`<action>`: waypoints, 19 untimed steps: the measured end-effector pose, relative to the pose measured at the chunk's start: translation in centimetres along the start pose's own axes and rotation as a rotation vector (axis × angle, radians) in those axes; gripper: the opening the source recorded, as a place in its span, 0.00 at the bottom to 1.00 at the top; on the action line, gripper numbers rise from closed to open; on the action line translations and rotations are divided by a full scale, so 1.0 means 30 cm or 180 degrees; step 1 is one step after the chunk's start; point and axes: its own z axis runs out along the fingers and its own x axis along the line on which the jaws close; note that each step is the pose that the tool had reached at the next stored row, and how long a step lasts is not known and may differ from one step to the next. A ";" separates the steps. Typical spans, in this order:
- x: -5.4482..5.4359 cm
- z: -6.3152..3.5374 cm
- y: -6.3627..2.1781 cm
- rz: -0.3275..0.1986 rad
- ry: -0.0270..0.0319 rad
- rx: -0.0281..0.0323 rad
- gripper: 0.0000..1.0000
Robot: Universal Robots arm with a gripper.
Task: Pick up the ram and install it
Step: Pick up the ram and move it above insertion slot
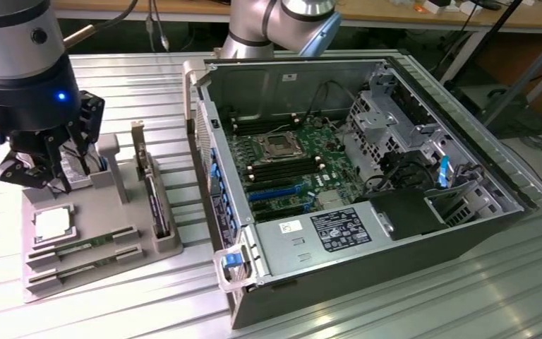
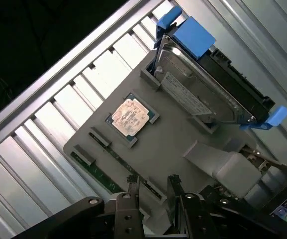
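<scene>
Exterior, end effector (image 1: 50, 178): released, fingers apart and empty, hovering above the back of the grey tray (image 1: 97, 212) on the counter (image 1: 130, 78).
Exterior, ram (image 1: 87, 246): two green sticks seated in the tray's front slots, well apart from the open case (image 1: 290, 85); neither is installed.
Wrist, ram (image 2: 97, 173): a green strip along the tray's edge, near the fingertips but not touching.
Handling: likely light, stiff, thin and fragile; probably best pinched across its long faces at mid-length.

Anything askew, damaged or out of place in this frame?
Nothing stands out. The ram and the second ram stand on edge in their slots on the grey holder, the processor sits square in its recess, and the open gripper hangs above the holder, holding nothing.
</scene>
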 end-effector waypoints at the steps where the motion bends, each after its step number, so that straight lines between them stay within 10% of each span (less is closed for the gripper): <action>1: 0.000 0.006 0.000 -0.0071 0.0006 -0.0003 0.36; 10: 0.001 0.061 -0.004 -0.0770 0.0060 -0.0026 0.36; 19: 0.002 0.158 -0.010 -0.1814 0.0129 -0.0041 0.36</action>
